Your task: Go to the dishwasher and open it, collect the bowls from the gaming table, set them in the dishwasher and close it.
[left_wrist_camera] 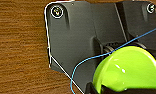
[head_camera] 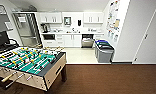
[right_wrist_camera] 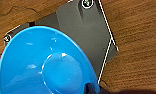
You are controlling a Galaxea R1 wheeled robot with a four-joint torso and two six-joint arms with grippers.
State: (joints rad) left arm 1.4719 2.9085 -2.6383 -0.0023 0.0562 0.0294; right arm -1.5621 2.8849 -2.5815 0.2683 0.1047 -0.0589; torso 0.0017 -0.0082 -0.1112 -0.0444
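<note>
My left gripper (left_wrist_camera: 94,88) is shut on the rim of a lime-green bowl (left_wrist_camera: 129,67), which hangs above the brown floor. A blue bowl (right_wrist_camera: 44,67) is held the same way in my right gripper (right_wrist_camera: 90,87), also over the floor. In the head view the gaming table (head_camera: 47,75), a table-football table with a green field and rods, stands close at the left. The dishwasher (head_camera: 87,41) is far ahead in the kitchen's row of white cabinets. Its steel door is folded down and the dark inside shows above it.
Grey bins (head_camera: 104,52) with blue and green lids stand at the right of the way into the kitchen, against a white wall (head_camera: 124,32). Brown carpet (head_camera: 106,80) gives way to a pale kitchen floor (head_camera: 80,55). A tall steel-fronted fridge (head_camera: 26,28) stands at the back left.
</note>
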